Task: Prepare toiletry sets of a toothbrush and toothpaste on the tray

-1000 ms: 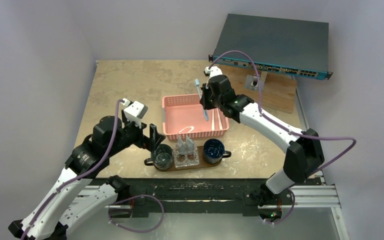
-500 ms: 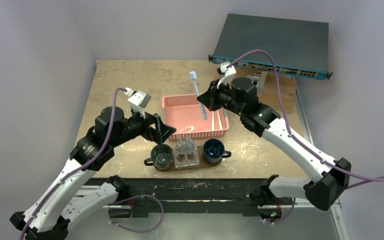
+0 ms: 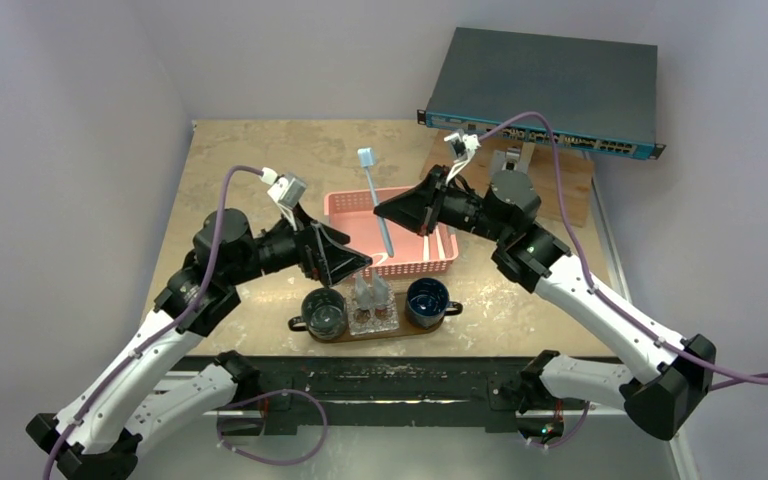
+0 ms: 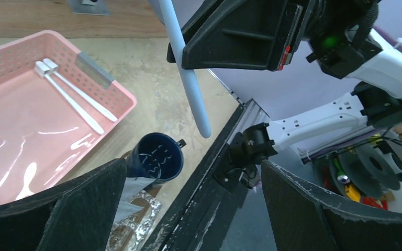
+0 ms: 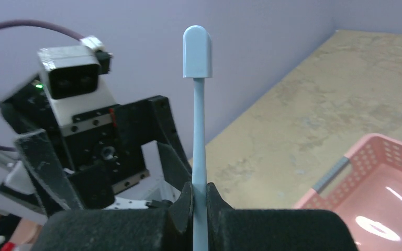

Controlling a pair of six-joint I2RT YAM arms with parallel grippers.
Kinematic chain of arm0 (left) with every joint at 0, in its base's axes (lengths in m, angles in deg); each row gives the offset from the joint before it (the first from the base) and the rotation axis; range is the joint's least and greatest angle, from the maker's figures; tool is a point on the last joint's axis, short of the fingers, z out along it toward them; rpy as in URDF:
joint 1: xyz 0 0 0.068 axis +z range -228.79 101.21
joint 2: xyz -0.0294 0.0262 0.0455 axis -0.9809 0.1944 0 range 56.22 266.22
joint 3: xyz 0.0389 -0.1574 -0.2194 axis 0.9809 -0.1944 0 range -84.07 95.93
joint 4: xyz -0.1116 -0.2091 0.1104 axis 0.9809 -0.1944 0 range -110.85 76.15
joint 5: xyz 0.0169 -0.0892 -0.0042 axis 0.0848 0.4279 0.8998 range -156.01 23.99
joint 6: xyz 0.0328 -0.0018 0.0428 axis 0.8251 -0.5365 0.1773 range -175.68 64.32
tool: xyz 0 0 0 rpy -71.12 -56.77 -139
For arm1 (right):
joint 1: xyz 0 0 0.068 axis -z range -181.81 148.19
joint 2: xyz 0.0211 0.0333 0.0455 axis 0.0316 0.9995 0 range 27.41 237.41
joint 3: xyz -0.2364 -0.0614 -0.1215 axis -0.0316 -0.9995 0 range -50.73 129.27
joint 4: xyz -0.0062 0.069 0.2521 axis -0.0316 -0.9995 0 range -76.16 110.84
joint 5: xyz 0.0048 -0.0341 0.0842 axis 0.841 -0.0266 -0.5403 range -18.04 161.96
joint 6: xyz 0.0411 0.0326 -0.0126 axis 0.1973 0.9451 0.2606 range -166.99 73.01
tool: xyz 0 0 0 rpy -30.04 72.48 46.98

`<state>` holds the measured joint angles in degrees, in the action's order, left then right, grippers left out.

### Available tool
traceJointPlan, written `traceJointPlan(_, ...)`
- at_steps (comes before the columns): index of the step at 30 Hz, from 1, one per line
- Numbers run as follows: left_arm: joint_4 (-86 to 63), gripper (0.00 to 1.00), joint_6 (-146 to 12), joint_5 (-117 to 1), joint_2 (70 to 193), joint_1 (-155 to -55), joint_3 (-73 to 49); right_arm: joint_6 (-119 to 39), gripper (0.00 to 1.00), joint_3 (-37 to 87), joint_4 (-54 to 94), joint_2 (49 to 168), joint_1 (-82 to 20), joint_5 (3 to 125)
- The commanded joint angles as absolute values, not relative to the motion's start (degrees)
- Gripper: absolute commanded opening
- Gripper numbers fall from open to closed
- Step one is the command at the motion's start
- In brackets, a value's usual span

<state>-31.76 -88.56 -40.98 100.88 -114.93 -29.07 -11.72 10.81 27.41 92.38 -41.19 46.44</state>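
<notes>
Blue-grey plastic pinched in the right hand (image 3: 380, 212): the toothbrush (image 3: 372, 185), clamped about mid-shaft between the closed black fingertips (image 5: 186, 204). Held nearly upright, slightly tilted, rounded head end at the top, bare lower end hanging free below the grip. Raised in the air over the near part of the pink basket (image 3: 345, 197), touching neither the basket nor the worktop (image 3: 260, 170).

Facing it from the left, the left hand (image 3: 345, 258), spread wide and holding nothing. Seen from the left wrist, the toothbrush's lower end between the two open fingers (image 4: 84, 209) but clear of both.

Inside the basket, along its right side, two slim white toothbrushes (image 4: 73, 99) lying side by side. Against the inner wall beside them, a flat grey strip (image 4: 94, 70), too indistinct to name.

Just in front of the basket, at the worktop's near edge, the tray (image 3: 298, 324), dark brown. Standing on it, a dark green cup (image 3: 325, 312) at the left, a dark blue cup (image 3: 427, 300) at the right, and a clear glass holder (image 3: 372, 315) between them with pale grey tubes (image 3: 371, 288) upright in it.

Well apart at the far right, a teal network switch (image 3: 545, 85) resting on a wooden board (image 3: 560, 190).
</notes>
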Motion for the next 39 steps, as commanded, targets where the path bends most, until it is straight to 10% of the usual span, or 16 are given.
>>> traceJointPlan(1,-21.56,1.0,-93.86,-34.12,100.96,-115.07,-31.29,-0.76,0.0,8.28,42.62,91.8,-41.83,37.99)
traceJointPlan(19,-2.87,0.78,-103.83,-20.72,102.46,-115.15,-36.14,15.25,0.0,-0.39,70.36,94.1,-49.62,45.78)
traceJointPlan(39,-1.64,0.42,-105.62,-20.54,101.48,-115.09,-37.8,10.77,0.0,-1.95,67.3,91.16,-50.87,55.7)
